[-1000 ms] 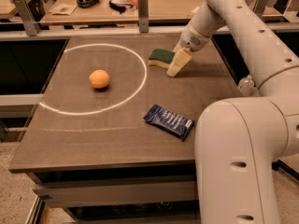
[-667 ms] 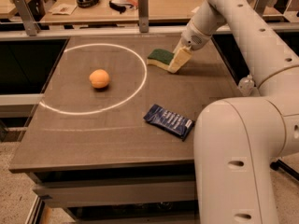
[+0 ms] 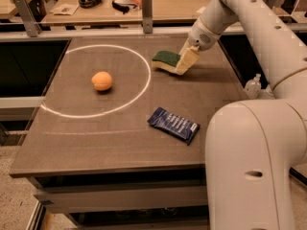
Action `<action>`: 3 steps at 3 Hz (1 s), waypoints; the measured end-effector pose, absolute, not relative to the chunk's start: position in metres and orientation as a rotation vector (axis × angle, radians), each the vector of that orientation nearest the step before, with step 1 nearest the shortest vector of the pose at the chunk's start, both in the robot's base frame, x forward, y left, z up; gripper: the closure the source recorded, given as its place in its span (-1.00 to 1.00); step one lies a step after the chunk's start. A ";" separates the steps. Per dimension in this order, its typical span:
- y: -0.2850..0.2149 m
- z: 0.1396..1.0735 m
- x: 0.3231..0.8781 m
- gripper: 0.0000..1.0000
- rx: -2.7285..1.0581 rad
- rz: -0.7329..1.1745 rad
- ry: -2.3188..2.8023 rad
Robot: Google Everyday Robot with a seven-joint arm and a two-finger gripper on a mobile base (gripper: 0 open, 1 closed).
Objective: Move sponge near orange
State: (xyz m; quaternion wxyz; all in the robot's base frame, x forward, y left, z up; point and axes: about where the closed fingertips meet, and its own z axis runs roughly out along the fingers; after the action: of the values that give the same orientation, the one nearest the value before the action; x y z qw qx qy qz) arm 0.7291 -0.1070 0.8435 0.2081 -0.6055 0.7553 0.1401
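Camera view: sponge (image 3: 165, 60) against hand (image 3: 185, 62)

We see warm, even light from above on the table (image 3: 120, 143). The orange (image 3: 102, 80) casts a small soft shadow. Right of the orange, the hand (image 3: 185, 63) clasping the sponge (image 3: 166, 58) throws a faint shadow beneath.

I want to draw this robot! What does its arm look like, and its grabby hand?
The arm is smooth and creamy white: fat rounded tubes, bulging joints, a few small round dimples. No cables or markings show. The gripper, at the far right of the table by the sponge, is a slimmer creamy white tip.
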 end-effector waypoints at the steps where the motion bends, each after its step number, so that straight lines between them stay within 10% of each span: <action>1: -0.099 0.861 0.702 1.00 -1.696 0.489 2.023; 3: -0.069 0.857 0.658 1.00 -1.654 0.595 1.847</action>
State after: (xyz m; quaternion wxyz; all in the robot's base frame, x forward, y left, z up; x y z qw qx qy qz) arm 0.6584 -0.0694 0.8568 0.2915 -0.6205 0.6929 0.2234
